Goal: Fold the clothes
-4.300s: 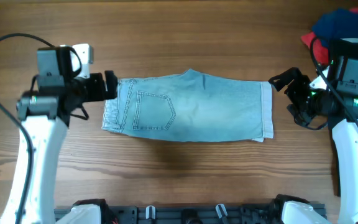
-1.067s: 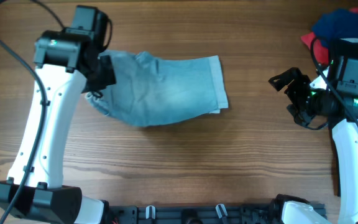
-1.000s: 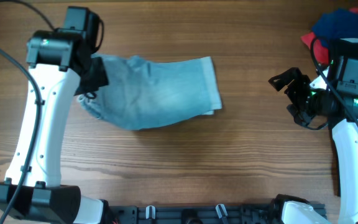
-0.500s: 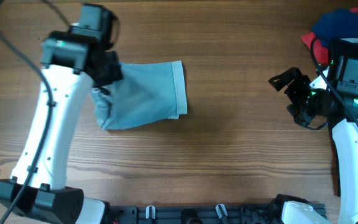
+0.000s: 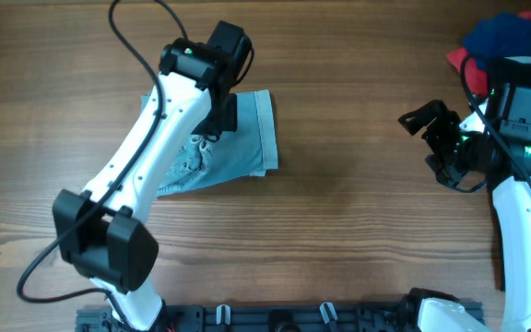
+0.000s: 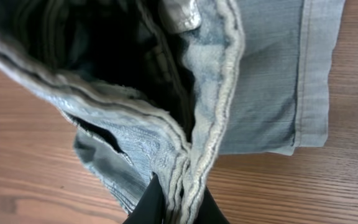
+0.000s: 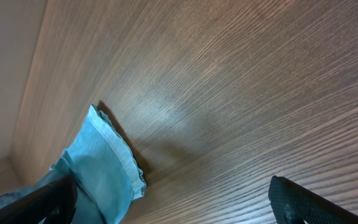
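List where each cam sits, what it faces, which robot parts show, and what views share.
Overhead: above the table, looking straight down; both arms show, left gripper on the denim shorts, right gripper open.
Left wrist: on the left arm, looking along its fingers at the pinched waistband; only fingertips show.
Right wrist: low, facing across the table toward the shorts' hem; open fingertips at the bottom corners.
Shared: all three see the shorts.

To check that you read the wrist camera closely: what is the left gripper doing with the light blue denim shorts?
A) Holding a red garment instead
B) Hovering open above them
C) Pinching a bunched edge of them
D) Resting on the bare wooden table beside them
C: the left wrist view shows the left gripper shut on a bunched, stitched edge of the light blue denim shorts.
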{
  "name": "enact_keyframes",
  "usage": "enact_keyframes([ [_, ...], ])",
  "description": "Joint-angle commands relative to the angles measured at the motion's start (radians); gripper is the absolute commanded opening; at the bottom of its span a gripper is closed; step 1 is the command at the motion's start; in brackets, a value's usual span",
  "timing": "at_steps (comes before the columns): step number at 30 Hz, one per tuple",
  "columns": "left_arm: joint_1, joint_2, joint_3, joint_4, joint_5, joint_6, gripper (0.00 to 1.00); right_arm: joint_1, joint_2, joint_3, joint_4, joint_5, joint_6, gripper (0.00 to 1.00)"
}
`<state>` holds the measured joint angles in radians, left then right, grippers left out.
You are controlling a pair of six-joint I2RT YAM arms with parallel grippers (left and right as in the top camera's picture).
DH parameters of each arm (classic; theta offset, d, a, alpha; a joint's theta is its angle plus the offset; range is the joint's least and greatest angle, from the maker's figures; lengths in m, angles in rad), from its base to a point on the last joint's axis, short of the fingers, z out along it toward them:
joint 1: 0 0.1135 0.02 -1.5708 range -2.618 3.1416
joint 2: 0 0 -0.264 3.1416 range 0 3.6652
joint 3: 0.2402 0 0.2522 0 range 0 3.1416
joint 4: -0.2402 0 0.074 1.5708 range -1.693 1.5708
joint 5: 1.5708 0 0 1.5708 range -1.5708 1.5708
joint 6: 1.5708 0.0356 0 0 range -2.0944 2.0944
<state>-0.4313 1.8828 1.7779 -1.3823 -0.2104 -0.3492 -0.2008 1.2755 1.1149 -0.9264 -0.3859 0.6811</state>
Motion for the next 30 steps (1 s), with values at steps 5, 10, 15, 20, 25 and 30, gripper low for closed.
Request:
enact_keyframes([
  [5, -0.005, 0.059, 0.022, 0.101, 0.125, 0.117, 0.04, 0.005, 0.005, -0.001, 0.002, -0.011, 0.011, 1.0],
  [10, -0.006, 0.066, 0.021, 0.133, 0.258, 0.204, 0.04, 0.005, 0.005, -0.001, 0.002, -0.011, 0.01, 1.0],
  [15, -0.006, 0.108, 0.021, 0.147, 0.338, 0.321, 0.1, 0.005, 0.005, -0.001, 0.002, -0.011, 0.011, 1.0],
  [20, -0.013, 0.127, 0.021, 0.172, 0.379, 0.373, 0.05, 0.005, 0.005, -0.001, 0.002, -0.011, 0.011, 1.0],
  [25, -0.044, 0.13, 0.021, 0.205, 0.382, 0.373, 0.12, 0.005, 0.005, -0.001, 0.002, -0.011, 0.011, 1.0],
  [30, -0.066, 0.14, 0.021, 0.209, 0.382, 0.372, 0.31, 0.005, 0.005, -0.001, 0.002, -0.011, 0.011, 1.0],
])
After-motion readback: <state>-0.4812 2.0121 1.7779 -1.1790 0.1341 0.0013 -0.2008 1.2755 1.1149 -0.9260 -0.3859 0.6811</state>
